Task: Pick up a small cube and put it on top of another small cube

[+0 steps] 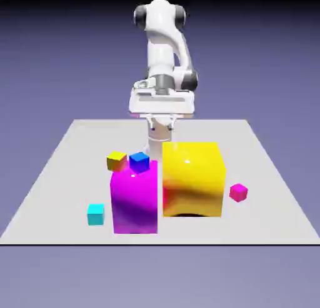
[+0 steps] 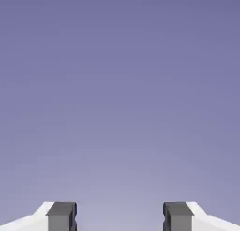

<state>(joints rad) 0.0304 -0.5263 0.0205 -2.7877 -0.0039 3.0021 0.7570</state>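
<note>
The claw [image 1: 161, 127] hangs above the far part of the pale grey surface [image 1: 69, 175], near the middle of the scene from left to right, with the white arm [image 1: 160, 47] rising behind it. Its two fingers stand wide apart, and the hand view shows only blue-violet backdrop [image 2: 120, 94] between the tips, so it has hold of nothing. The small pink cube [image 1: 238, 192], the one to be picked up, sits on the surface at the exterior view's right, just beside the big yellow block [image 1: 192, 182] and apart from it, turned so that an edge faces the camera. The small cyan cube [image 1: 95, 215], which is to go underneath, sits on the surface at the exterior view's left, nearer the camera than the pink one and just left of the big magenta block [image 1: 135, 203]. Both big blocks lie between these two cubes, the magenta to the left and the yellow to the right, with a narrow gap between them. At the magenta block's upper part show a small blue cube [image 1: 139, 162] and, left of it, a small yellow cube [image 1: 117, 162] that reaches past the block's left edge in the view; I cannot tell exactly what supports either one.
</note>
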